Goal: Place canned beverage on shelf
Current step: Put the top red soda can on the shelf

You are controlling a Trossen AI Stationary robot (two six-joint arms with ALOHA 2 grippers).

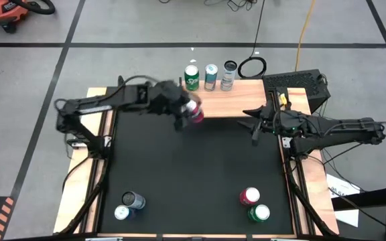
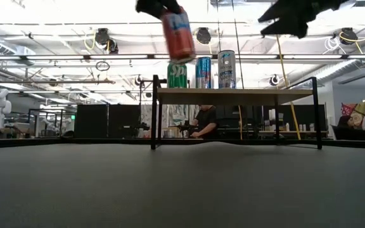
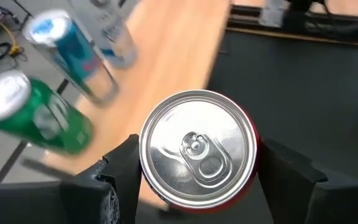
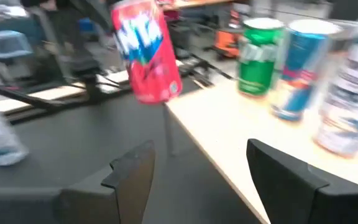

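Note:
My left gripper (image 1: pixel 191 111) is shut on a red can (image 1: pixel 195 112) held in the air just in front of the light-wood shelf (image 1: pixel 246 100); the can also shows in the low view (image 2: pixel 177 33), higher than the shelf top. A green can (image 1: pixel 191 77), a blue can (image 1: pixel 210 76) and a silver can (image 1: pixel 228 75) stand upright on the shelf's far left part. My right gripper (image 1: pixel 253 124) is open and empty, hovering at the shelf's near right edge. My left gripper pinches the red can's side wall near its top rim (image 3: pixel 143 163) between its two fingers (image 3: pixel 124 174), one on each side. The fingers come from above, pointing down. The can hangs below them, lifted clear, slightly tilted.
Two cans (image 1: pixel 129 205) stand at the table's near left, a red one (image 1: pixel 249 196) and a green one (image 1: pixel 259 213) at the near right. The shelf's right half (image 1: pixel 273 100) is bare wood. A person (image 2: pixel 203 121) sits in the room behind.

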